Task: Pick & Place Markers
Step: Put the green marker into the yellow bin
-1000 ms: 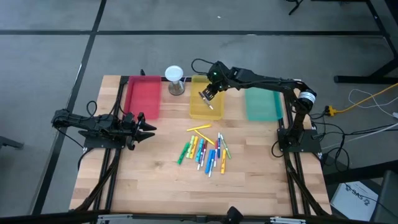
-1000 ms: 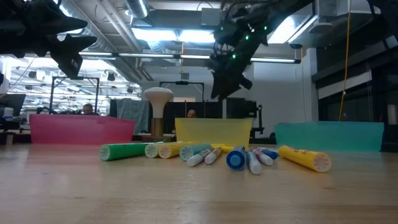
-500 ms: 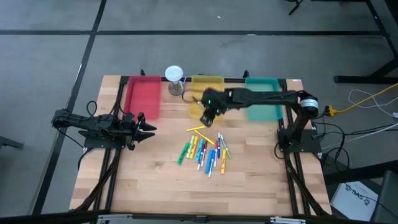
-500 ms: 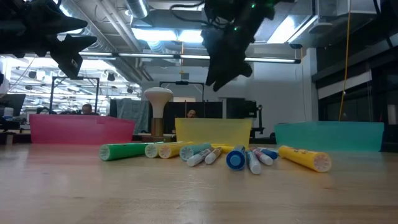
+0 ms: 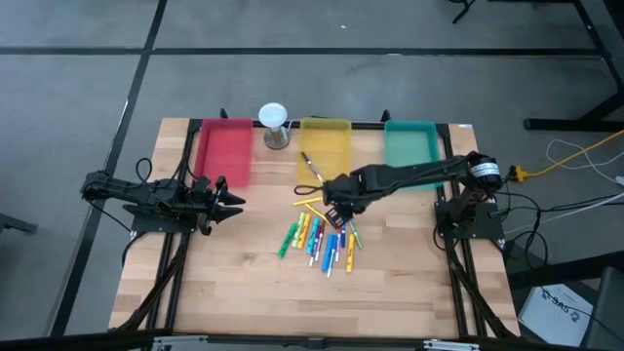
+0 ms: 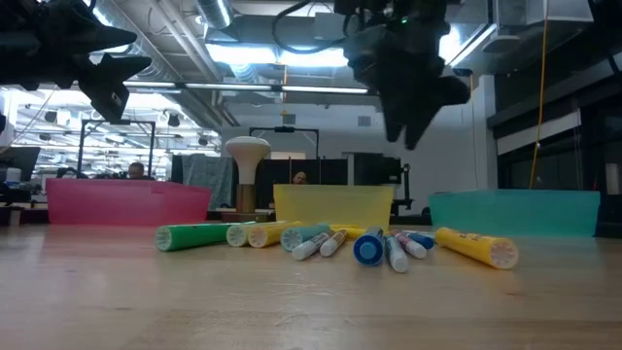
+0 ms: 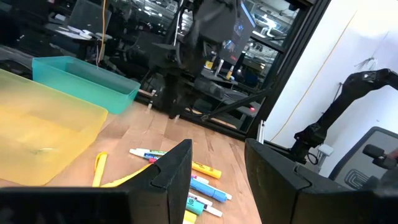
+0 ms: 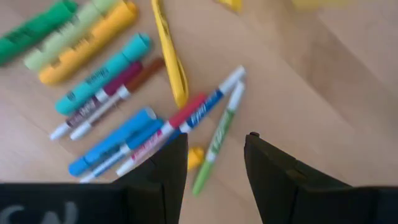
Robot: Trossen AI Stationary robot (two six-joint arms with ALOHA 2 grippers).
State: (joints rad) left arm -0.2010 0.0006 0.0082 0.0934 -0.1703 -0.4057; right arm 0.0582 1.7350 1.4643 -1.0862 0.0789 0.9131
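The right tool (image 5: 336, 208) hung over the heap of markers (image 5: 320, 235) with its two dark blocky fingers (image 8: 273, 168) parted and nothing between them. The markers, slim capped plastic tubes in green, yellow, blue and white, lay loose on the pale wood-grain counter (image 5: 244, 283), just in front of the translucent yellow tray (image 5: 337, 132). The left tool (image 5: 230, 202) waited well apart near the counter's left edge, its fingers also parted and empty.

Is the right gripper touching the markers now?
Apart. The low view shows the right gripper well above the markers, with clear background between them.
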